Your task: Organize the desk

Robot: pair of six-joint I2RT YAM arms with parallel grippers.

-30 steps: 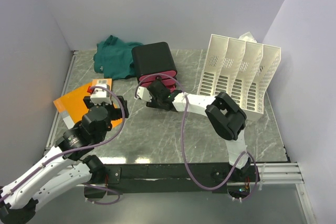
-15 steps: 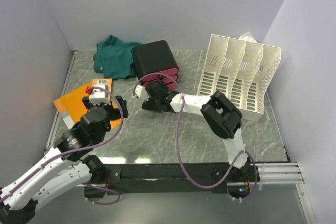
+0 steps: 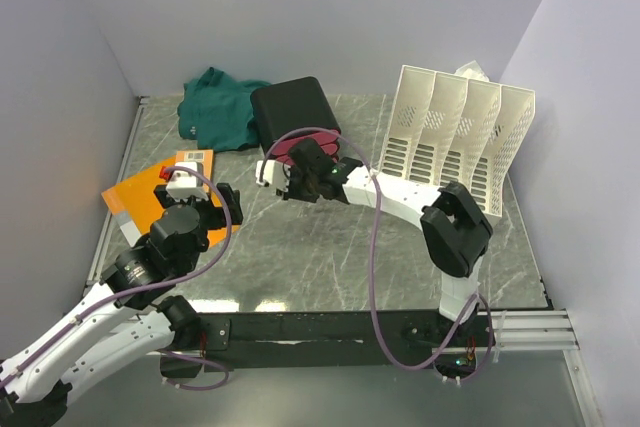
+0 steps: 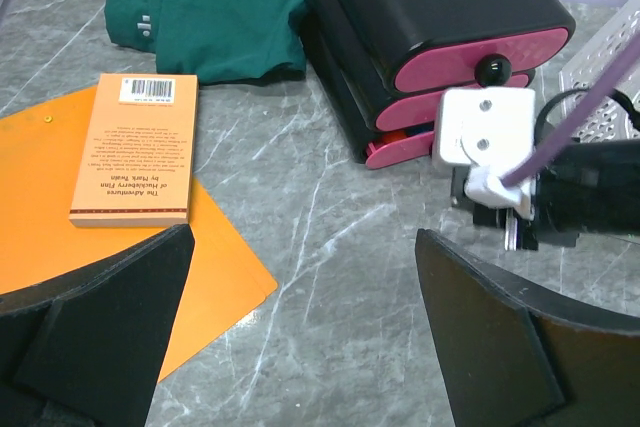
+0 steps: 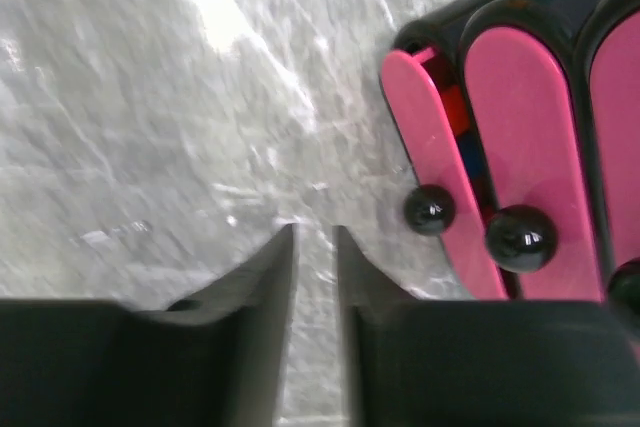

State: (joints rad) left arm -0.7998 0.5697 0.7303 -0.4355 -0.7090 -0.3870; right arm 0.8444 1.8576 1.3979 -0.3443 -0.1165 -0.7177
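Right claw is sitting nearly closed, empty, beside the bottom drawer knob; left claw is hanging wide open. Table is rigid stone underneath; paperback looks light, I'd be pinching its edge

One surface of grey-green marbled stone carries everything. On it sit one black drawer box with three pink drawer fronts, each with one black knob; one white file rack with four slots; one green garment; one orange folder; and one orange paperback book lying on that folder. Two robot arms reach over it, each with one end effector: left, right.
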